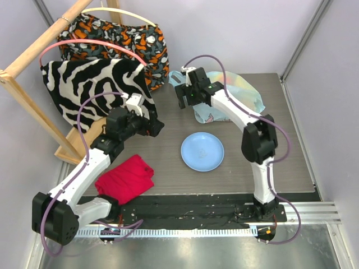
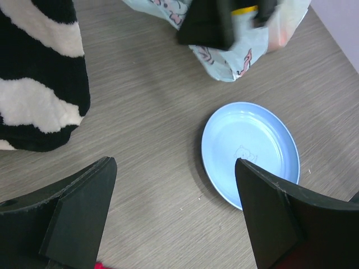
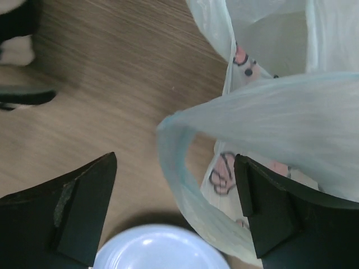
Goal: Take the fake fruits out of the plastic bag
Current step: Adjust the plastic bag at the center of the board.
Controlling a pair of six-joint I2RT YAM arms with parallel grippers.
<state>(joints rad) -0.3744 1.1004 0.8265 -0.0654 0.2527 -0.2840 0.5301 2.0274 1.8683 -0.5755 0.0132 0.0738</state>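
One crinkly plastic bag (image 3: pixel 280 117), smooth round plate (image 1: pixel 202 152)

Thin translucent plastic bag (image 3: pixel 269 112), glossy plate (image 2: pixel 249 151), woodgrain table (image 1: pixel 168 168)

- Plastic bag (image 1: pixel 247 89) at one o'clock is showing translucent pale blue, with pink cartoon prints.
- Plate (image 1: pixel 202 151) is showing light blue.
- Blanket (image 1: pixel 90 89) at ten o'clock is showing black-and-white zebra stripes.
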